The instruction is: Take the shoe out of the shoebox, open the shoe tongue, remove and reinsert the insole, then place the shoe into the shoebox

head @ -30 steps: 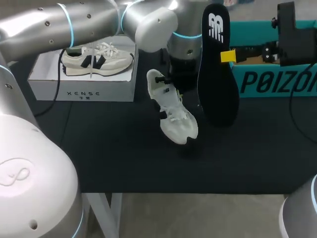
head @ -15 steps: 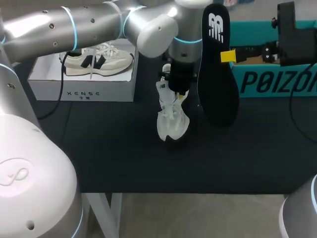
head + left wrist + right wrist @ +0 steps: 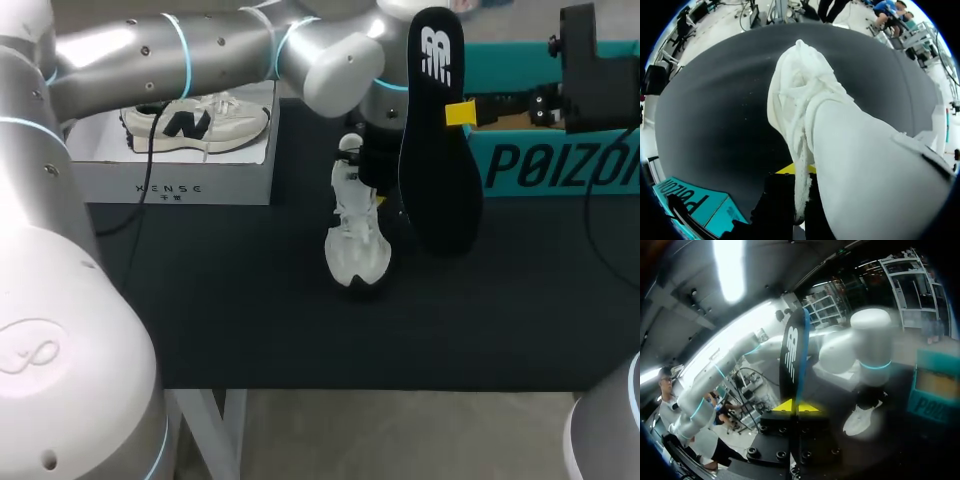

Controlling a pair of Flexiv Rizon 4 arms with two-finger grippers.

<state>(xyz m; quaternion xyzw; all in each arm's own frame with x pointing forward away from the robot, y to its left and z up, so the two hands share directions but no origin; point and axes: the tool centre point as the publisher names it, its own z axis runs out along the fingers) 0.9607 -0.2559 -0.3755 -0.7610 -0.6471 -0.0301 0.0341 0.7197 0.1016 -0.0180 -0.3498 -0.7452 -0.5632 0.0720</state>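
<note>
Black table, far half in use.

- **Left gripper**: clamped on the heel end of the white sneaker. The sneaker is held sole-down, low at the table near the far edge, about mid-width.
- **Right gripper**: closed on the black insole, held upright well above the sneaker.
- **Teal shoebox**: far right corner.
- **White box**, carrying a second sneaker: far left.
- **Reinsertion, by my judgement:** tilt the sneaker's opening toward the insole. Feed the insole in toe-end first, keeping the tongue clear.

Bright overhead light, dark matte table.
Glare streaks on left arm; white shoe washed out in left wrist view, small shadow under its toe; ceiling lamp flares in right wrist view, insole dark vs. it.
</note>
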